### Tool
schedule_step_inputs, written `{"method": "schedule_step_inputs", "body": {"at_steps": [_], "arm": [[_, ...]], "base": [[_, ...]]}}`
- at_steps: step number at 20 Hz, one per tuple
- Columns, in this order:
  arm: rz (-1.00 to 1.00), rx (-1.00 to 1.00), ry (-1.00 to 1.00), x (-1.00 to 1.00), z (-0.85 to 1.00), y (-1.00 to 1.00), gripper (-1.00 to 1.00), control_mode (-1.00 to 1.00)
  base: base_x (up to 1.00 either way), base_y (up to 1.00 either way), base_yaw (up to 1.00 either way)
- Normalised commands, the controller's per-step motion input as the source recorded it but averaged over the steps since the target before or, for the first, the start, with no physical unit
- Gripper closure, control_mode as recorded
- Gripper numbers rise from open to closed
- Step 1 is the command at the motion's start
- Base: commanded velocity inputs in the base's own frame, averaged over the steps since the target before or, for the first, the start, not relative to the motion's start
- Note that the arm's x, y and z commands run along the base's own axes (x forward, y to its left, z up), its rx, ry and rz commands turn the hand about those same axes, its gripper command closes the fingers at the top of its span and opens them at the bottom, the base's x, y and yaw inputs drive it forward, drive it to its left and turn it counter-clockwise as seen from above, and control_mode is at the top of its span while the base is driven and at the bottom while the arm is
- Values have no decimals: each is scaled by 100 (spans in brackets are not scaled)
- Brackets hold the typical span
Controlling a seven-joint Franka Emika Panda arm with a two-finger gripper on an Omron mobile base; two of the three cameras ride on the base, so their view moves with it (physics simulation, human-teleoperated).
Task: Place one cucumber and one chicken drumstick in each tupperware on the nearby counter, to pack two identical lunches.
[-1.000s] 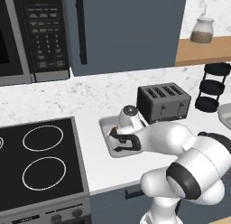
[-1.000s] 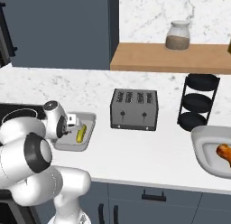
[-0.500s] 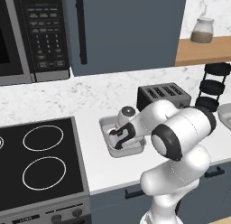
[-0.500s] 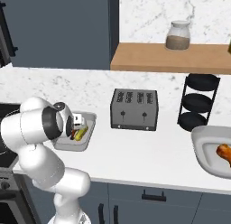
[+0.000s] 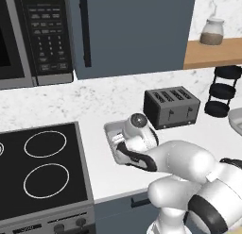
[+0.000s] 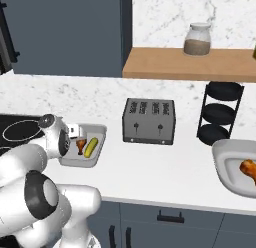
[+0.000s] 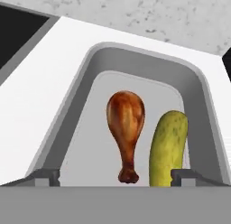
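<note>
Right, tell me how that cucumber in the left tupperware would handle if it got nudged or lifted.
The cucumber is a rounded cylinder lying flat, so a sideways nudge would probably roll it against the chicken drumstick beside it or the tupperware wall. Its matte, bumpy skin doesn't look slippery. It appears stiff, so it should lift without drooping.

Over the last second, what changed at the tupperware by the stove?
The gripper opened and let go of the chicken drumstick, which now lies in the tupperware beside the cucumber. The toaster and the other drumstick stayed put.
</note>
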Motion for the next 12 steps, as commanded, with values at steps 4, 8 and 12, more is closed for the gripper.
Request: {"method": "schedule_step_inputs", "body": {"at_steps": [4,8,12], "arm": [[0,-14,-29,-53,84,49,-100,-100],[0,-19,-29,-28,94,62,-100,-100],[0,-23,-19,-29,71,68,-100,-100]], "base": [[0,0,0],[0,0,0],[0,0,0]]}}
